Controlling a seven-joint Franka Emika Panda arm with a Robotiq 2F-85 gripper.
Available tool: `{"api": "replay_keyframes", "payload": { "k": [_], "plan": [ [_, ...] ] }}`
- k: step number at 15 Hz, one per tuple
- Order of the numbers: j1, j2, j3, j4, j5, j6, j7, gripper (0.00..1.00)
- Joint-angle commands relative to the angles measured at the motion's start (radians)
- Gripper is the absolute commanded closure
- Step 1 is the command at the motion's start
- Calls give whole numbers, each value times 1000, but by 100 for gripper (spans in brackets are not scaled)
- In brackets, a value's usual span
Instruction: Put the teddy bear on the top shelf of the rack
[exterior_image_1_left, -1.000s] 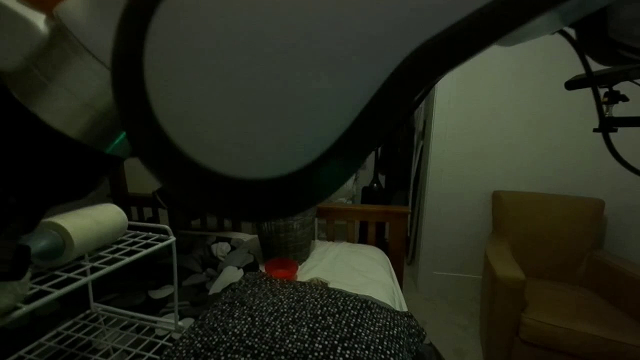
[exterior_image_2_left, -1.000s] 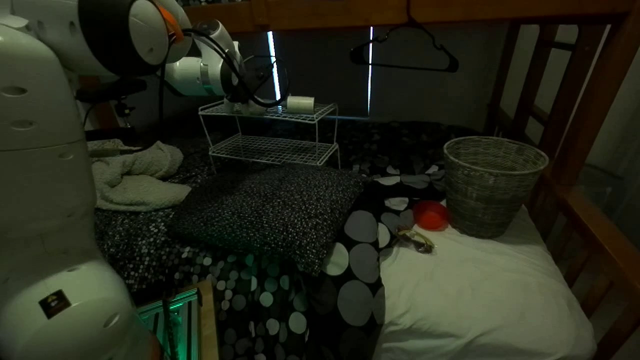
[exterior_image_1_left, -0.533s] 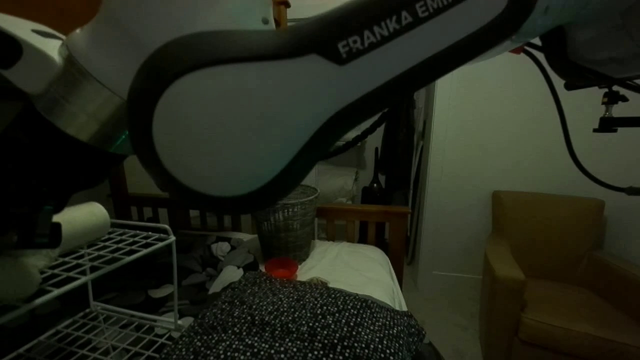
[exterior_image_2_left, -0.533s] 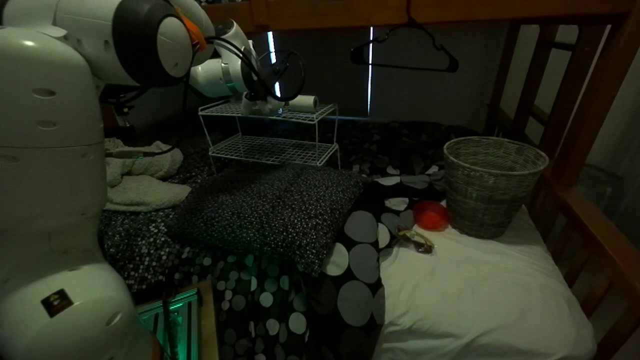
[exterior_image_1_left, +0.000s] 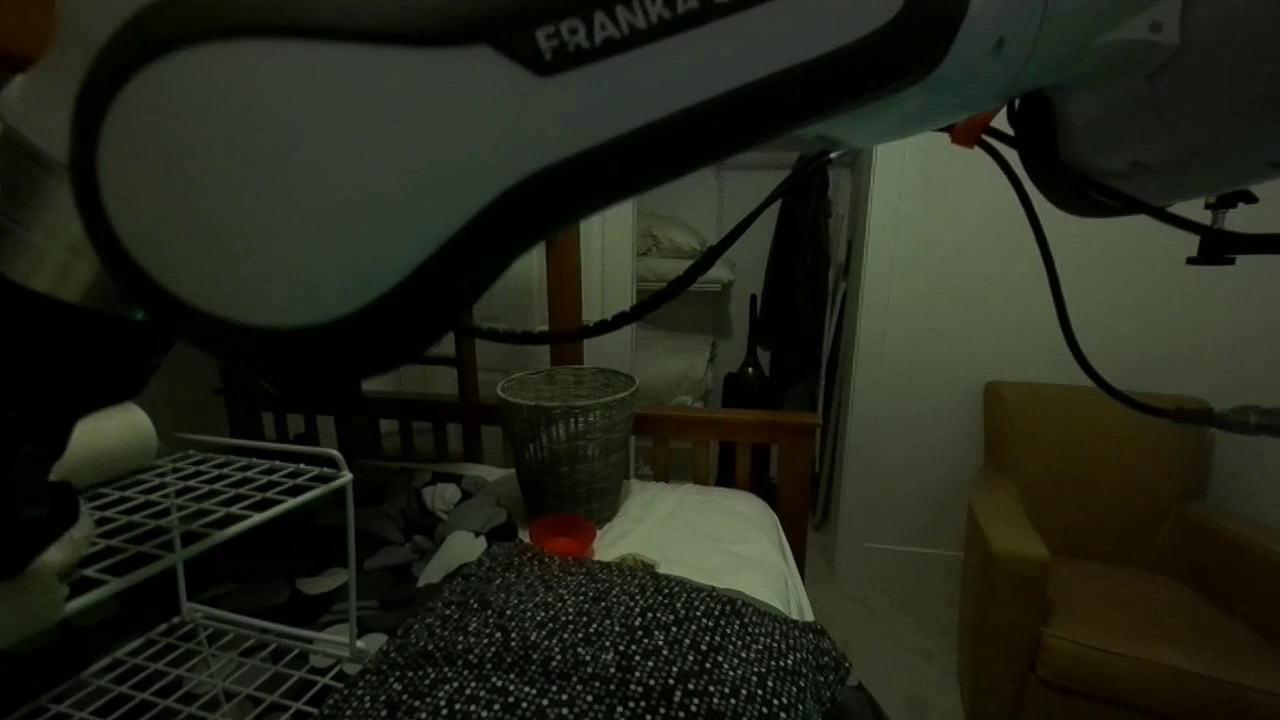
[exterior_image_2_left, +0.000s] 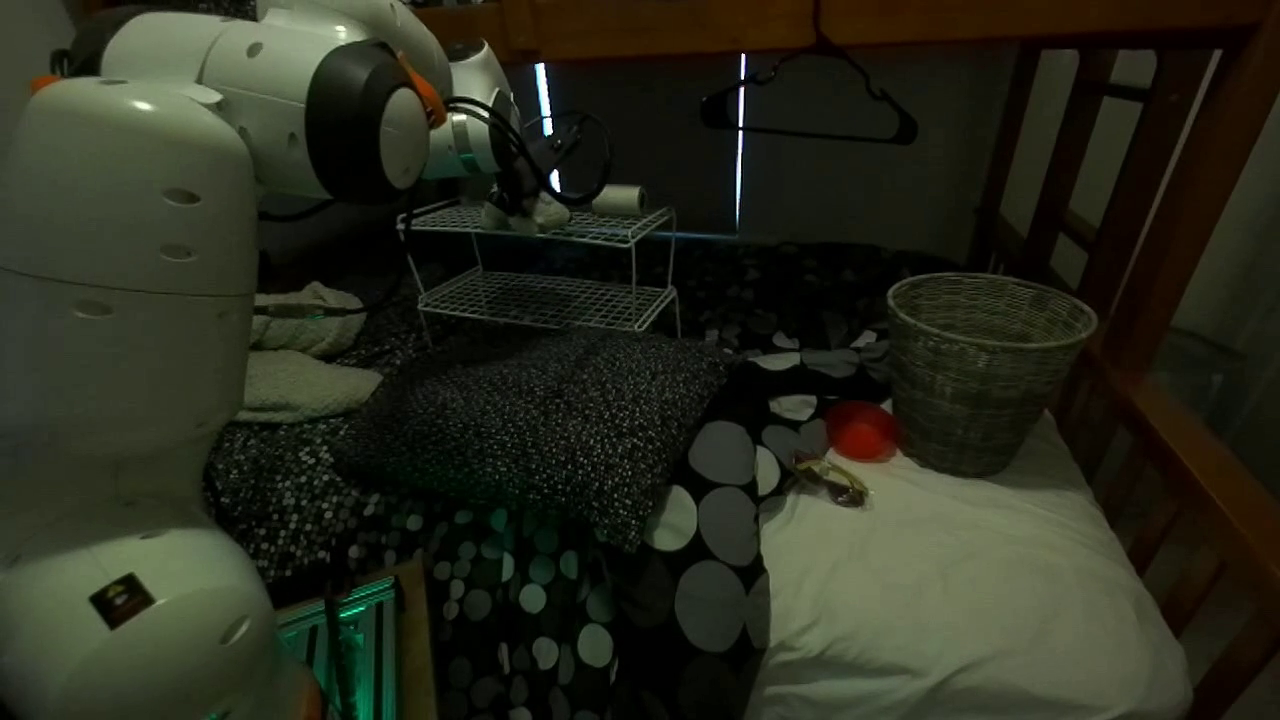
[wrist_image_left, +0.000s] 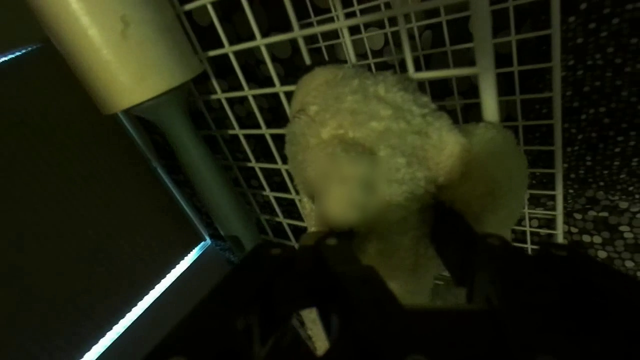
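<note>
The cream, fuzzy teddy bear (wrist_image_left: 370, 125) fills the middle of the wrist view, its face toward the camera. My gripper (wrist_image_left: 392, 225) has its dark fingers on both sides of the bear's body, below the head, and is opening. In an exterior view the bear (exterior_image_2_left: 548, 213) is at the top shelf of the white wire rack (exterior_image_2_left: 600, 236), under the gripper (exterior_image_2_left: 515, 198). I cannot tell whether its weight rests on the grid. In an exterior view the rack (exterior_image_1_left: 260, 500) is at lower left; the arm's dark wrist partly hides the bear (exterior_image_1_left: 35, 600).
A cream roll (exterior_image_2_left: 620, 200) with a grey core lies on the top shelf beside the bear; it shows in the wrist view (wrist_image_left: 125, 50). A dark pillow (exterior_image_2_left: 550, 420) lies before the rack. A wicker basket (exterior_image_2_left: 985, 380) and red bowl (exterior_image_2_left: 862, 430) stand on the bed.
In an exterior view the gripper and bear have shifted slightly right along the top shelf. The roll has also shifted along the shelf, away from the bear's side. The arm's upper links have swung round.
</note>
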Motion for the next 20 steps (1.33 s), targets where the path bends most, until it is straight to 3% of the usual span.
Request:
{"api": "replay_keyframes", "payload": {
  "k": [1, 3, 4, 8, 11, 18, 19, 20],
  "plan": [
    [33, -3, -27, 43, 10, -92, 1, 19],
    [45, -48, -53, 13, -7, -87, 50, 4],
    [48, -77, -64, -14, -10, -77, 86, 1],
    [95, -249, -158, -183, -72, -7, 367, 0],
    [132, -391, -206, -318, -112, -49, 575, 0],
    [60, -708, -88, -631, -180, -205, 1035, 0],
    [55, -600, -87, -522, -144, -173, 917, 0],
    [47, -626, -74, -546, -142, -177, 932, 0]
  ]
}}
